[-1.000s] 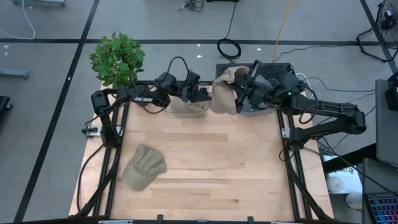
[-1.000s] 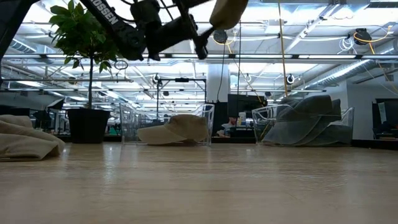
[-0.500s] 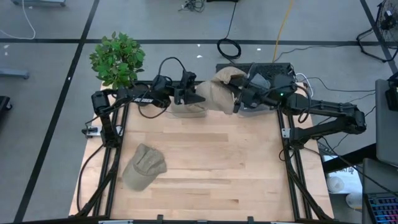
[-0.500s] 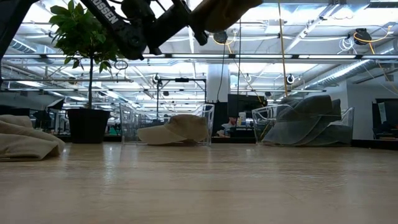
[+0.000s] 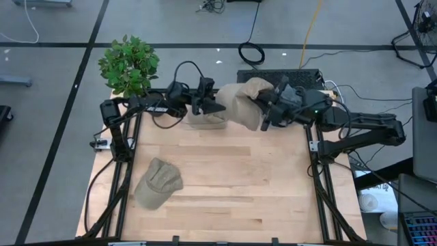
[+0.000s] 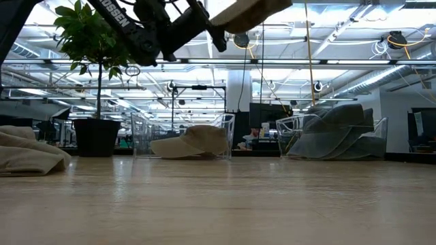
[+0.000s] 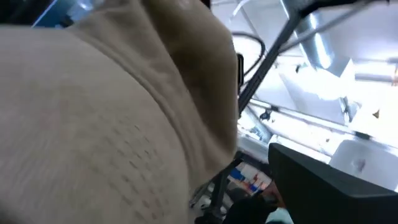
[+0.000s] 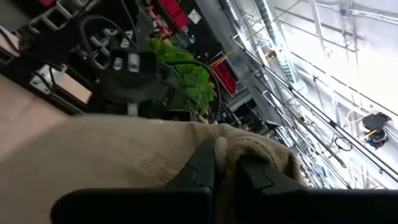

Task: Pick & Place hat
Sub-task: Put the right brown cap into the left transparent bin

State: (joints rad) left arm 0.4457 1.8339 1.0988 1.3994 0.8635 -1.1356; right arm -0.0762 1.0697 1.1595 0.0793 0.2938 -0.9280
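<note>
A tan hat is held in the air above the table's far edge, over a clear bin. My right gripper is shut on it from the right. My left gripper meets the hat's left edge, and the hat fills the left half of the left wrist view. In the low view the hat is at the top, beside the left gripper. A second tan hat lies flat on the table's near left part. My right gripper pinches a bunched fold of the hat's cloth between its two fingers, at the hat's right end. It comes in roughly level from the table's right side. The hat is lifted clear and reaches leftward from the fingers toward the left gripper.
Two clear bins stand at the far edge. One holds a tan hat, the other several grey hats. A potted plant stands at the far left corner. The second tan hat shows at the low view's left edge.
The hat has turned from hanging bunched and upright at the right gripper to lying flatter. Its left edge has spread toward the table's left. My left gripper has risen a little, and the hat's edge has spread to reach it.
</note>
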